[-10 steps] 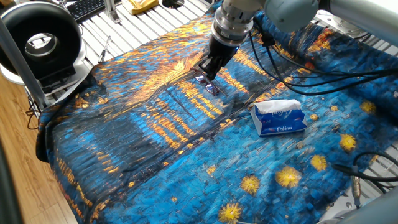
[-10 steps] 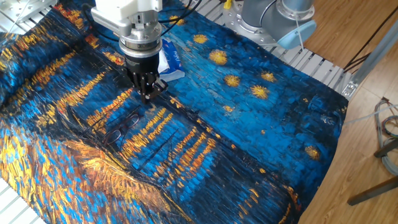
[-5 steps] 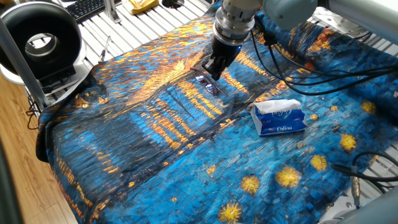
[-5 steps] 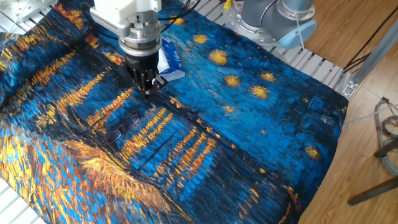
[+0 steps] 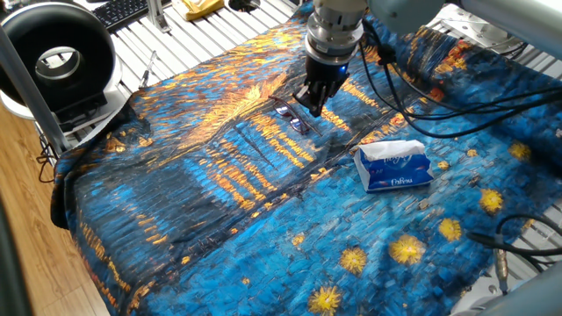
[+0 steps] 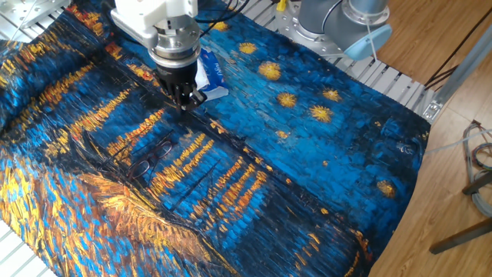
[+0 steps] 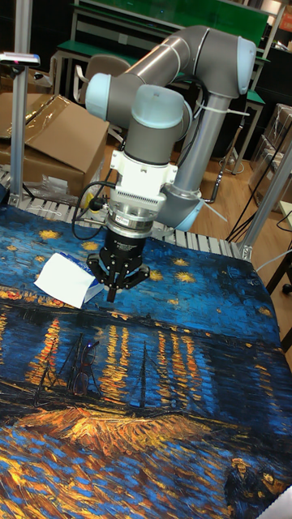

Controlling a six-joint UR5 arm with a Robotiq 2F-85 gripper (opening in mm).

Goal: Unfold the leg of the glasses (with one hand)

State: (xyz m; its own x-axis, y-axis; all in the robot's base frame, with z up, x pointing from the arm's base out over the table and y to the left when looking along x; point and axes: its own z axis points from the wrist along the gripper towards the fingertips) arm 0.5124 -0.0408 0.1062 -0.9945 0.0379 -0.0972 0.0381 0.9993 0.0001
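The glasses point(image 5: 294, 119) lie on the painted blue and orange cloth, a thin dark wire frame that is hard to pick out from the pattern. They also show as a faint outline, the glasses point(image 6: 151, 158) and the glasses point(image 7: 83, 362). My black gripper point(image 5: 313, 104) hangs above the cloth, just beyond the glasses on the tissue pack's side, and does not touch them. Its fingers meet at the tips with nothing between them, seen on the gripper point(image 6: 183, 105) and the gripper point(image 7: 113, 294). I cannot tell how the glasses' legs lie.
A blue-white tissue pack point(image 5: 393, 165) lies on the cloth near the gripper, also the tissue pack point(image 7: 68, 279). Black cables point(image 5: 413, 105) trail from the arm over the cloth. A round black fan point(image 5: 57, 61) stands past the table's corner.
The gripper has drawn away from the glasses toward the tissue pack. The glasses have stayed in place on the cloth.
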